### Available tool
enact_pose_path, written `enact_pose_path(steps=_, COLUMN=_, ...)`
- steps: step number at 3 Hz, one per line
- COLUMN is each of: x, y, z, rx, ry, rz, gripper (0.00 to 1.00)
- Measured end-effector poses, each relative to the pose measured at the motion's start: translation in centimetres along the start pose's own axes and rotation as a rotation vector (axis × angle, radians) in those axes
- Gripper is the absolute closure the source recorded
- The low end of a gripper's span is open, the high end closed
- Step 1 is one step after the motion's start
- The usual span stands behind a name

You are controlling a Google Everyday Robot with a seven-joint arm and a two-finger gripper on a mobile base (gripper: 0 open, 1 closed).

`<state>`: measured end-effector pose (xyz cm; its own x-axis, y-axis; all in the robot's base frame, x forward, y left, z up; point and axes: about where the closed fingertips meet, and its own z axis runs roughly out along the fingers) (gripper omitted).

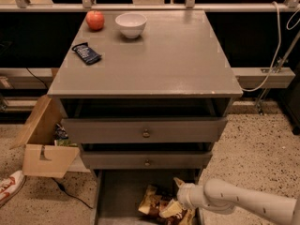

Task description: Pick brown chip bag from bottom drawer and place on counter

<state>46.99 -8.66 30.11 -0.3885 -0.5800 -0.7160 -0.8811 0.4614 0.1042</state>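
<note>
Three grey drawers sit under the bench (164, 64). The two upper drawers (187, 131) are shallow, each with a small round knob, and the bottom drawer (117, 196) stands pulled out with its grey floor showing. The brown chip bag (152, 204) lies crumpled in the right part of that bottom drawer, tan-cream ends up. A white arm (243, 203) comes in from the lower right. The tool (182, 199) at its end sits low over the drawer against the bag's right side; it is spread, not pinching the bag. At the far left of the bench top stand a red apple (95, 20) and a white bowl (131, 24), with a small dark blue packet (86, 53) nearer the front. An open cardboard box (44, 146) sits on the speckled floor just left of the cabinet.
</note>
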Motion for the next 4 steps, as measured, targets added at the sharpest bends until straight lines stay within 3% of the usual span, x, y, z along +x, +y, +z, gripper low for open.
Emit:
enact_pose_path(steps=2, x=4.7, y=-0.3, z=5.2, rx=-0.006, ry=0.003, rz=0.047, gripper=0.0)
enact_pose_path(steps=4, x=7.6, y=-0.1, z=8.9, rx=0.012, ry=0.039, rz=0.071, gripper=0.0)
